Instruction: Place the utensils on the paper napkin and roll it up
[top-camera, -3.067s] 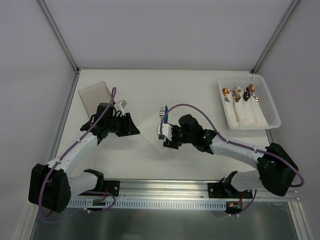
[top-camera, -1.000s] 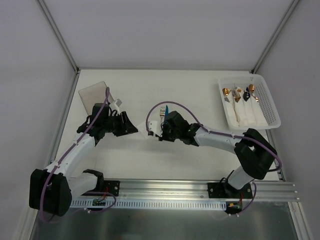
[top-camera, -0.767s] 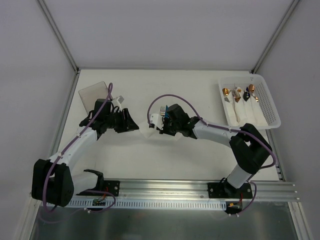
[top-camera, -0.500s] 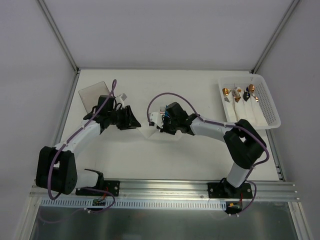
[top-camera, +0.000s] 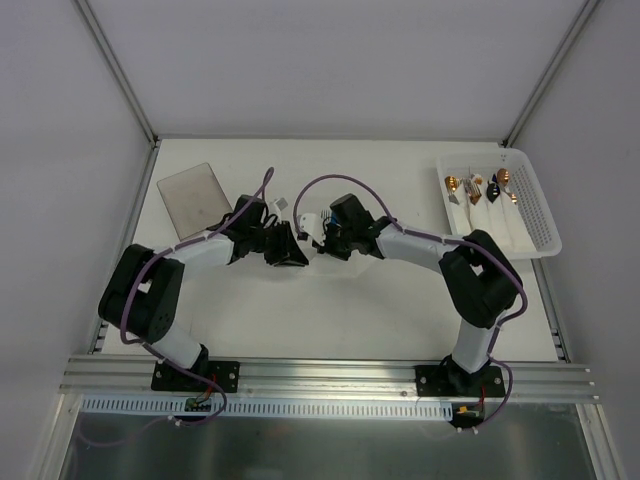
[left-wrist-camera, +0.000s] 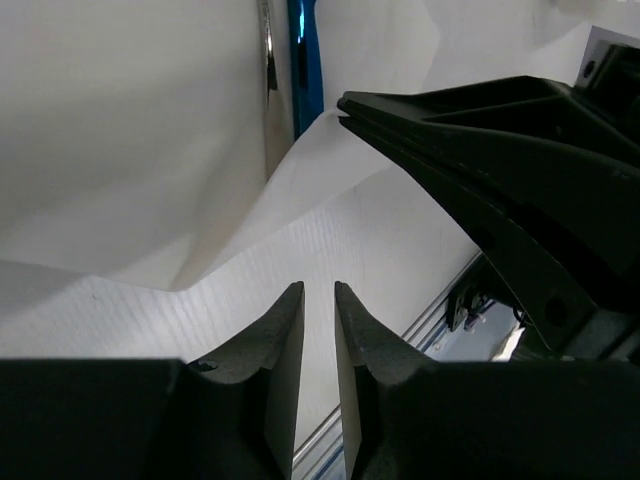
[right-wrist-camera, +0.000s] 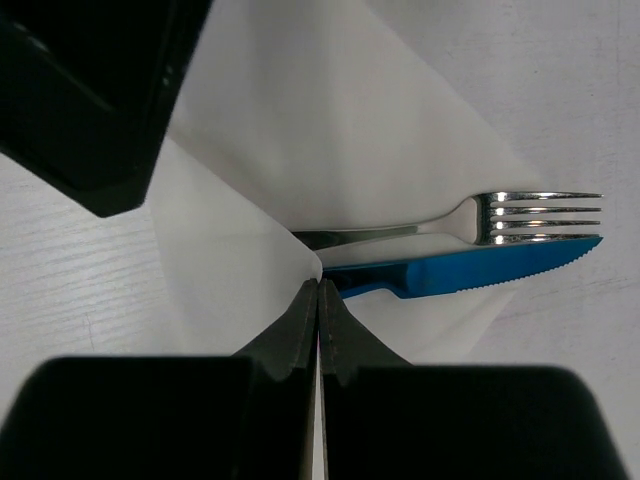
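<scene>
The paper napkin (right-wrist-camera: 300, 130) lies mid-table with one edge lifted and folded over the utensils. A silver fork (right-wrist-camera: 530, 218) and a blue serrated knife (right-wrist-camera: 470, 270) stick out from under the fold. My right gripper (right-wrist-camera: 318, 287) is shut on the raised napkin edge (left-wrist-camera: 330, 180), just in front of the blue handle (left-wrist-camera: 305, 70). My left gripper (left-wrist-camera: 318, 292) hovers low on the other side of the fold, facing the right gripper (left-wrist-camera: 480, 150). Its jaws stand a narrow slit apart with nothing between them. From above, both grippers (top-camera: 285, 247) (top-camera: 325, 237) meet over the napkin.
A white basket (top-camera: 543, 215) at the back right holds several white rolls (top-camera: 490, 225) with gold and black cutlery ends. A grey square plate (top-camera: 195, 195) lies at the back left. The metal rail (top-camera: 320, 375) runs along the near edge.
My left arm has swung right to the napkin, and its jaws have narrowed. The right gripper has carried the napkin edge back over the utensils.
</scene>
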